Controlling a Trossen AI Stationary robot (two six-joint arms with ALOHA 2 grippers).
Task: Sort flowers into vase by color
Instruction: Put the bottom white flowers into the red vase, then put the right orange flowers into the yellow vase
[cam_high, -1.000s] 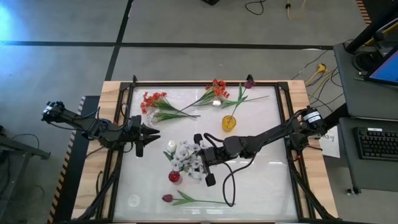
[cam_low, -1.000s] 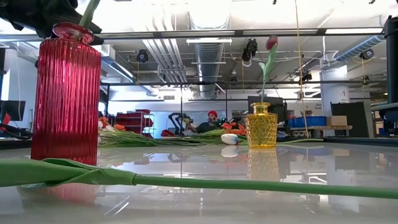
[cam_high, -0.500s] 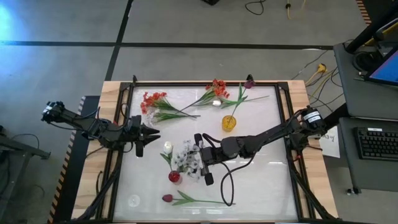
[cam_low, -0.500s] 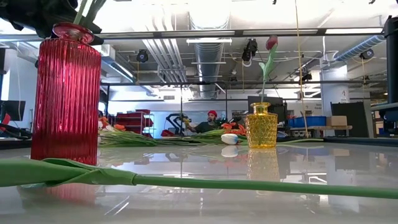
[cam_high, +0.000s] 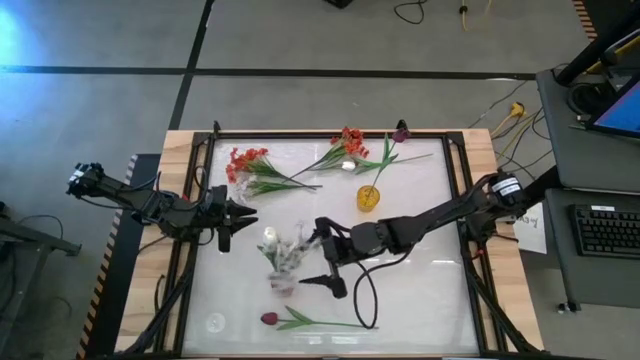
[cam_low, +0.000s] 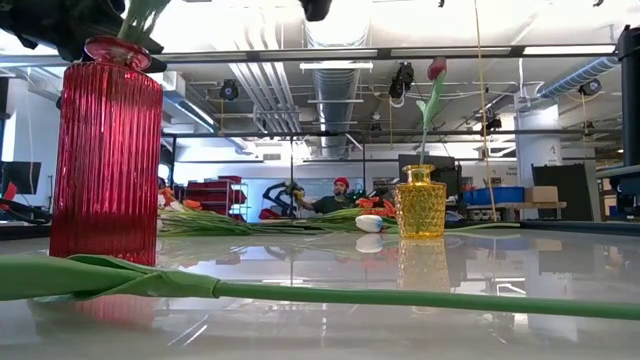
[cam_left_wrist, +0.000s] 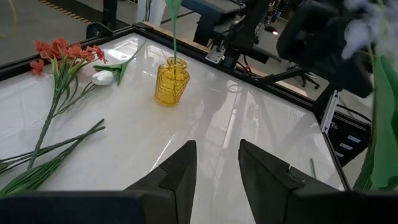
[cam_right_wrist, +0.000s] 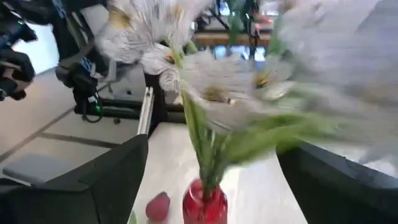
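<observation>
A spray of white flowers (cam_high: 284, 254) stands with its stems in the red vase (cam_right_wrist: 205, 206), blurred in both the high and right wrist views. My right gripper (cam_high: 315, 256) is wide open, one finger on either side of the blossoms (cam_right_wrist: 211, 93), just to their right. A maroon tulip (cam_high: 401, 133) stands in the yellow vase (cam_high: 368, 197). Another maroon tulip (cam_high: 268, 319) lies flat near the front edge. Orange-red flowers (cam_high: 247, 160) lie at the far left. My left gripper (cam_high: 236, 215) waits to the left of the red vase, open a little, holding nothing.
More orange-red flowers (cam_high: 348, 140) and a white rose (cam_left_wrist: 102, 78) lie at the far middle, behind the yellow vase. A black frame (cam_high: 330, 133) rims the white tabletop. The lying tulip's long stem (cam_low: 400, 297) runs across the front. A person sits far off in the room beyond.
My right gripper has opened wide and let go of the white flowers, and it has tipped toward level. The flowers have dropped down into the red vase and swung toward the table's left, their blossoms still blurred.
</observation>
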